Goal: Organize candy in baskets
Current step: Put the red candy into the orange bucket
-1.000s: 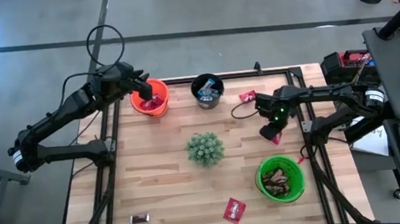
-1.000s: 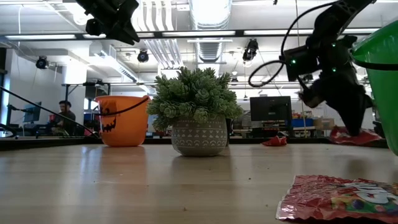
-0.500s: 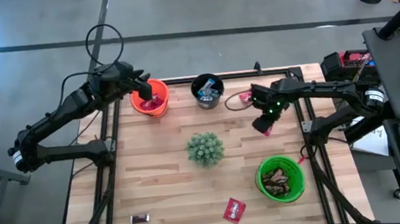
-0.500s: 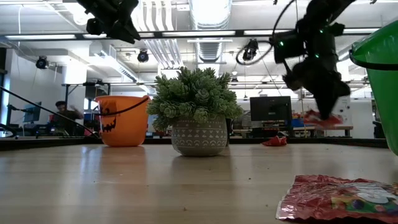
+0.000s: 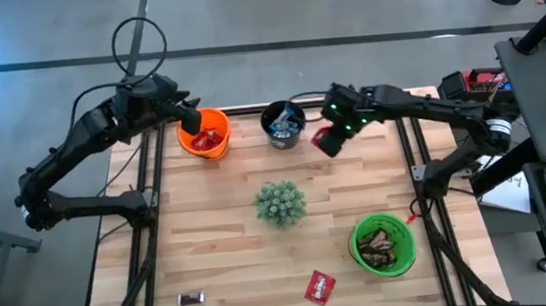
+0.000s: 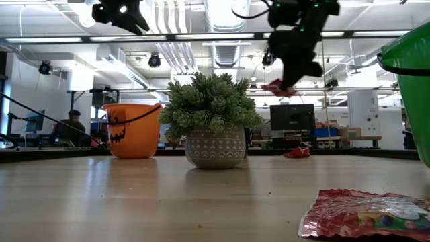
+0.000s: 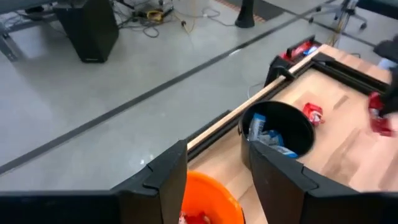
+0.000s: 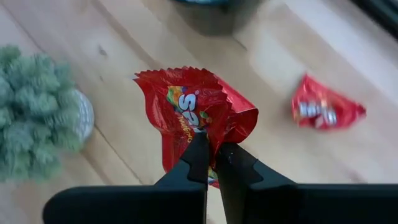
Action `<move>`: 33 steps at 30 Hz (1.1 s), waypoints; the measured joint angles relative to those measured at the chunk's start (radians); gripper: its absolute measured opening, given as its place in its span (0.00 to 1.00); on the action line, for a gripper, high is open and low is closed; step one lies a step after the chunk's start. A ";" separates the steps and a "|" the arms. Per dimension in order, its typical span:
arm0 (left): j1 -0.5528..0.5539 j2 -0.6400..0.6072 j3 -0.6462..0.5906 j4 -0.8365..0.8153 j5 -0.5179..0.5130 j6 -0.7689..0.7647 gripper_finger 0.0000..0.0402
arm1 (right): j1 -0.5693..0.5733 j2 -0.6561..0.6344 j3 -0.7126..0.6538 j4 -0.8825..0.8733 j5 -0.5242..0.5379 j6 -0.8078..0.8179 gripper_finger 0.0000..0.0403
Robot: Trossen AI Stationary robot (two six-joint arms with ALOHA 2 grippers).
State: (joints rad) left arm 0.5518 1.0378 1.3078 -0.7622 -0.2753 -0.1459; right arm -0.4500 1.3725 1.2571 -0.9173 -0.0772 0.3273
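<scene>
- Table (image 5: 224, 268): a wooden top on which sorting is judged well advanced but unfinished; three buckets already hold candy, and loose pieces are still seen on the wood.
- Potted plant (image 5: 280, 203): set near the table's middle; no part in the sorting.
- Green bucket (image 5: 382, 244): placed at the near right; brown-wrapped pieces are seen inside.
- Orange bucket (image 5: 204, 132): placed at the far left corner; red wrappers are seen inside.
- Black bucket (image 5: 283, 124): placed at the far edge, right of the orange one; blue-and-silver wrappers are seen inside.
- Left gripper (image 5: 189, 112): held above the far-left rim of the orange bucket, fingers parted and nothing between them; in the left wrist view only the bucket's rim is seen below the fingers.
- Right gripper (image 5: 326, 140): raised over the table just right of the black bucket, fingers clenched on a red candy packet (image 8: 194, 112), which hangs from the fingertips clear of the wood.
- Loose red packet (image 5: 318, 286): left on the near edge, between plant and green bucket; not yet sorted.
- Second loose red packet (image 8: 324, 109): left on the wood far right, beyond the held one.
- Small dark candy bar (image 5: 191, 299): left at the near left, well apart from both grippers.
</scene>
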 joint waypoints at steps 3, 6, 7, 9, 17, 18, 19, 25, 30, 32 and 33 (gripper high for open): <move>0.000 0.002 0.021 -0.019 0.050 -0.001 0.38 | 0.000 0.067 0.060 0.020 0.002 -0.039 0.02; 0.002 -0.006 0.015 -0.016 0.115 -0.001 0.36 | 0.000 0.130 0.128 0.051 0.002 -0.071 0.02; 0.002 -0.012 0.008 -0.016 0.128 -0.002 0.36 | 0.000 0.149 0.152 0.066 0.002 -0.084 0.02; 0.004 -0.021 -0.009 -0.015 0.132 -0.011 0.35 | 0.000 0.187 0.209 0.085 -0.003 -0.103 0.02; 0.046 -0.046 -0.095 0.013 0.137 -0.016 0.32 | 0.001 0.361 0.497 0.090 -0.042 -0.174 0.02; 0.056 -0.047 -0.105 0.013 0.137 -0.016 0.32 | 0.001 0.383 0.534 0.090 -0.054 -0.182 0.02; 0.066 -0.047 -0.112 0.019 0.143 -0.016 0.31 | 0.001 0.404 0.569 0.088 -0.069 -0.188 0.02; 0.145 -0.049 -0.164 0.114 0.285 -0.021 0.29 | 0.013 0.517 0.769 0.086 -0.120 -0.217 0.02; 0.191 -0.034 -0.175 0.143 0.378 -0.031 0.29 | 0.016 0.588 0.894 0.084 -0.136 -0.234 0.02; 0.206 -0.025 -0.176 0.150 0.423 -0.031 0.29 | 0.016 0.620 0.945 0.085 -0.136 -0.239 0.02; 0.213 -0.022 -0.177 0.162 0.454 -0.030 0.29 | 0.016 0.637 0.972 0.085 -0.136 -0.242 0.02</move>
State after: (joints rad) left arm 0.7649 1.0158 1.1309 -0.6005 0.1786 -0.1761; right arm -0.4339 2.0090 2.2289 -0.8325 -0.2134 0.0857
